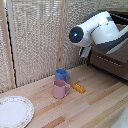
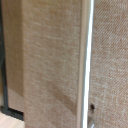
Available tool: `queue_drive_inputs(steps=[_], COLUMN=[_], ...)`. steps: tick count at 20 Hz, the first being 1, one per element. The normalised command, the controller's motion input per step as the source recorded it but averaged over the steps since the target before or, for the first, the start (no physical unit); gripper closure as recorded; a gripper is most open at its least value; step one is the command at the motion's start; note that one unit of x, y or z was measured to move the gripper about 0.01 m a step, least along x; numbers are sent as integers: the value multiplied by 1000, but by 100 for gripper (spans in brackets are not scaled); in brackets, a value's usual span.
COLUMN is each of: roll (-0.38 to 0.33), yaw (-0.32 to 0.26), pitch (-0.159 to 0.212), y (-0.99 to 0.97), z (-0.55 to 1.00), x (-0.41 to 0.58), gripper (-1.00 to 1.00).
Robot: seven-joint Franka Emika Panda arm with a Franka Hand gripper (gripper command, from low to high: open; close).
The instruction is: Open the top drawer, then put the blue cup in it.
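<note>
Hanging high at the exterior view's right, the white arm hides its claw, so I cannot tell whether it is open; the dark-brown wooden top drawer (image 1: 111, 59) sits just beyond, its long axis horizontal, while the small blue cup (image 1: 62, 75) stands lower left on the light wooden bench (image 1: 95, 105), touching the pink mug (image 1: 60, 89).

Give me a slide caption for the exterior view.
White robot arm raised by dark-brown drawers; small blue mug behind pink mug on wooden table.
</note>
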Motion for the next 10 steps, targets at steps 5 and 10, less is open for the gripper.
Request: queue_drive_inputs(steps=[5, 10], roll=[271, 269], yaw=[-120, -199], pitch=[31, 87], y=[402, 144], z=[195, 104], x=[412, 398], gripper=[-100, -100])
